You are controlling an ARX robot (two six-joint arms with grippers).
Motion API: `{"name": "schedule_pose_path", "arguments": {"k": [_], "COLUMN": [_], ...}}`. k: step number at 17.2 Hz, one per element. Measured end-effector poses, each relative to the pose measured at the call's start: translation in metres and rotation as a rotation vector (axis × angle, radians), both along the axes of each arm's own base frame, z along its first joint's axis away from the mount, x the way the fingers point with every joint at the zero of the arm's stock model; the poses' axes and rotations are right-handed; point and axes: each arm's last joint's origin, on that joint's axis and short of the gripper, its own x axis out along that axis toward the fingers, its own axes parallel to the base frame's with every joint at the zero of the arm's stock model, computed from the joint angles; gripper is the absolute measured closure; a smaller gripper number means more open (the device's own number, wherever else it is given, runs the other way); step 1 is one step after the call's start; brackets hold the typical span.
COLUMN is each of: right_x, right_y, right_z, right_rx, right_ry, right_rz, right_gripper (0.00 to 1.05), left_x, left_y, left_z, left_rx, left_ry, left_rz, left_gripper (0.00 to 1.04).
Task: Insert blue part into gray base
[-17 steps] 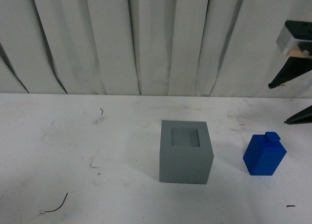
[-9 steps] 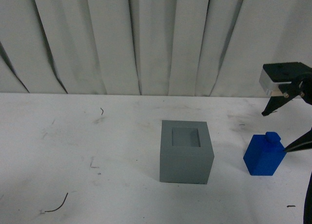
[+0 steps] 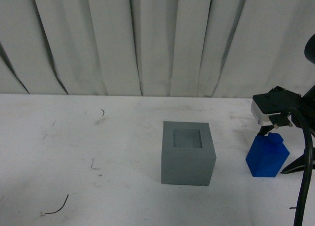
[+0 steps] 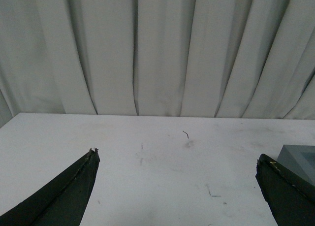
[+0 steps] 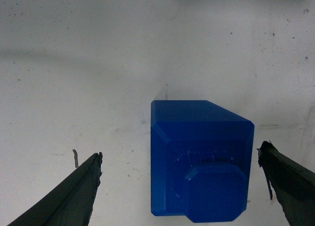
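The gray base (image 3: 188, 154) stands mid-table with its square recess facing up. To its right stands the blue part (image 3: 267, 159), upright, apart from the base. My right gripper (image 3: 271, 152) hangs over the blue part, open, one finger on each side. In the right wrist view the blue part (image 5: 202, 162) and its knob lie between the fingers (image 5: 74, 196), with a gap on both sides of my right gripper (image 5: 179, 151). My left gripper (image 4: 177, 155) is open over bare table, nothing between its jaws. A corner of the gray base (image 4: 301, 159) shows beside one of its fingers.
The white table (image 3: 74, 152) is backed by a pleated pale curtain (image 3: 147, 39). A thin wire scrap (image 3: 55, 208) lies near the front left. A smaller scrap (image 3: 102, 112) lies further back. The left arm does not show in the front view.
My right gripper has come down and leftwards from the upper right, and its fingers now straddle the blue part. The blue part and the gray base have not moved.
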Motion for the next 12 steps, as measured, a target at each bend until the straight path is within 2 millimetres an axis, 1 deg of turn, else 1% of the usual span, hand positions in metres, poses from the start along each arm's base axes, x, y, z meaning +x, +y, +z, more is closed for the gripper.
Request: {"name": "schedule_pose_path", "arguments": {"k": [4, 7, 9, 11, 12], "right_x": [0.002, 0.004, 0.004, 0.007, 0.007], "right_y": [0.000, 0.000, 0.000, 0.002, 0.003], "right_z": [-0.006, -0.020, -0.023, -0.022, -0.021], "right_rx": [-0.004, -0.008, -0.008, -0.008, -0.006], "right_ry": [-0.011, 0.006, 0.012, -0.009, -0.013], "right_rz": [0.003, 0.005, 0.005, 0.018, 0.022], "right_gripper": [0.06, 0.06, 0.06, 0.06, 0.11], "left_x": [0.000, 0.000, 0.000, 0.000, 0.000], "left_y": [0.000, 0.000, 0.000, 0.000, 0.000], "left_z": [0.000, 0.000, 0.000, 0.000, 0.000], "left_rx": [0.000, 0.000, 0.000, 0.000, 0.000], "left_ry": [0.000, 0.000, 0.000, 0.000, 0.000], "left_rz": [0.000, 0.000, 0.000, 0.000, 0.000], "left_gripper": [0.07, 0.07, 0.07, 0.07, 0.07]}}
